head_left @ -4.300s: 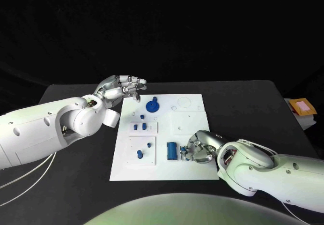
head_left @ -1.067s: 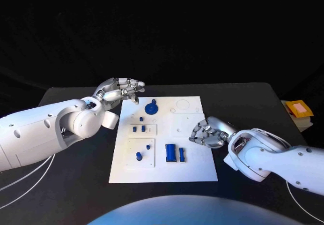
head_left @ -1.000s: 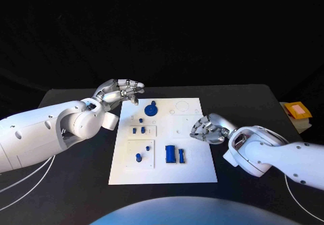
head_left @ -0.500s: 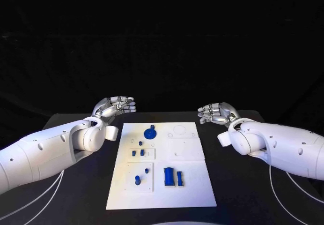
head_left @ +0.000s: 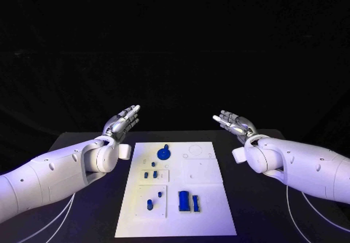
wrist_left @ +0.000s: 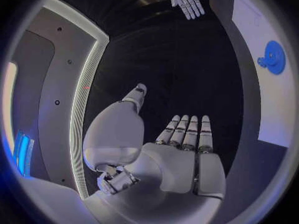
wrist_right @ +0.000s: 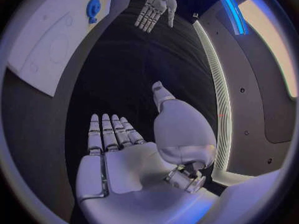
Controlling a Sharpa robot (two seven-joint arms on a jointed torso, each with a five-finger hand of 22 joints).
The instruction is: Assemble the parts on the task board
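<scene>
Both hands are raised above the far end of the table, palms flat, fingers straight and held side by side, holding nothing and touching nothing.

Item 1: left hand (head_left: 122, 122), lifted at the far left, well apart from the task board (head_left: 208, 202); its fingertips point away from the board toward the far side.

Item 2: right hand (head_left: 234, 123), lifted at the far right, likewise well apart from the board.

Item 3: task board, a white plate lying flat in the middle of the black table (head_left: 270, 223), between the 2 arms and nearer than both hands.

Item 4: parts on the board, seen from the head: a round blue disc (head_left: 163, 152) at the far end, small blue pegs (head_left: 150, 174) in a raised panel at mid-left, and 2 upright blue blocks (head_left: 189, 201) near the near end.

Wrist views add the palm sides: the left wrist camera shows the left palm and thumb (wrist_left: 134, 95) spread off to the side, with the board's far corner and the disc (wrist_left: 274, 57) beyond; the right wrist camera shows the right palm likewise.
</scene>
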